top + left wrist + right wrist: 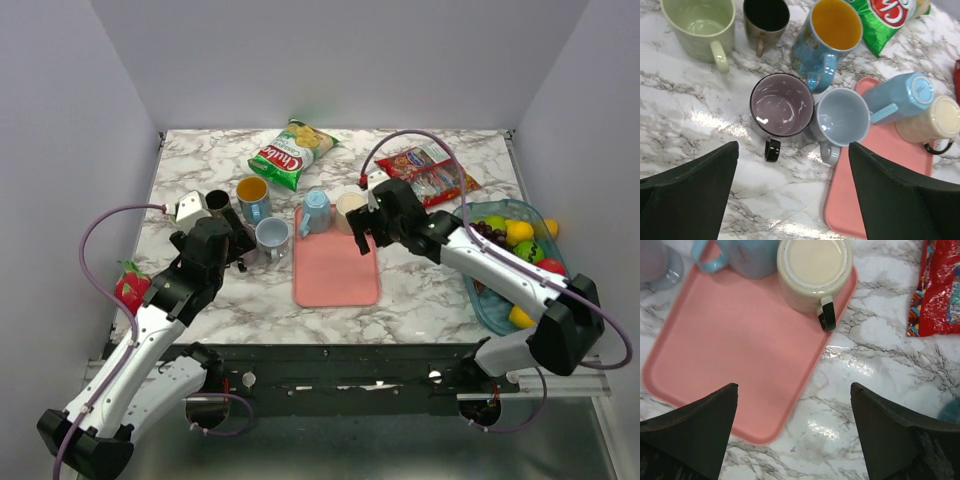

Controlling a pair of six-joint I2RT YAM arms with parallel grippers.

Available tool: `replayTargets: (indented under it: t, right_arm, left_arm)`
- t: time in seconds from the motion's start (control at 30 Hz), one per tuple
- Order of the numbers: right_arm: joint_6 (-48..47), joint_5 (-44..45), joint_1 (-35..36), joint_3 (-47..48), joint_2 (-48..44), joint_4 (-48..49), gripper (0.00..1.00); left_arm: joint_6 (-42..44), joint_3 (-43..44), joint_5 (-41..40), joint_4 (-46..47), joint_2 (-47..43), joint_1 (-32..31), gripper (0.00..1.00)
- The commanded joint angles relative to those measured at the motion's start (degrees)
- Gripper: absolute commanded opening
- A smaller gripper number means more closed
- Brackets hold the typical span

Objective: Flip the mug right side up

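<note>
While bent over table [680, 115]: hovering with left fingers [690, 195] wide by mid-frame purple mug [781, 104], right fingers [690, 432] wide by inverted cream mug [814, 270].

Pink tray [740, 365]; white table [685, 125] veined grey; cream mug [812, 270], black handle; blue mug [805, 50], yellow inside; lilac mug [781, 105], black handle; green chip bag [292, 152]; red wrapper [940, 290].

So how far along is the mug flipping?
Done: five mugs stand open-side up on the marble. In hand: nothing; left gripper and right gripper both open, the right by the cream mug. Left: cream mug and blue mug, base-up on the pink tray.
</note>
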Motion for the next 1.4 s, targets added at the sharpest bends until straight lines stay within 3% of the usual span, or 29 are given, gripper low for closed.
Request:
replayTargets:
  t: [0.0, 0.2, 0.3, 0.4, 0.8, 1.37]
  right_arm:
    - [-11.46, -7.23, -2.59, 4.71, 7.22, -2.00, 0.96]
    - [-14.88, -13.29, -7.43, 13.15, 19.61, -5.95, 0.81]
    - [-16.29, -10.60, -8.05, 16.93, 24.10, -7.62, 0.80]
    - [-16.82, -10.40, -8.93, 18.70, 26.83, -7.72, 0.80]
    - [-17.70, -13.92, -9.81, 19.67, 32.55, -4.38, 0.81]
    - [-18.15, -14.10, -9.81, 15.01, 31.41, 2.13, 0.52]
  left_arm:
    - [6.28, 4.49, 5.11, 0.99, -0.51, 0.09, 0.99]
    - [11.63, 7.39, 12.84, 3.36, 2.04, 0.26, 0.99]
    - [14.72, 7.65, 22.15, 5.56, 3.71, 0.52, 0.99]
    - [15.87, 7.66, 26.47, 6.36, 5.11, 0.70, 0.99]
    - [16.04, 5.99, 29.20, 7.94, 6.26, 1.67, 0.99]
    - [15.78, 4.32, 30.61, 9.43, 6.00, 2.37, 0.99]
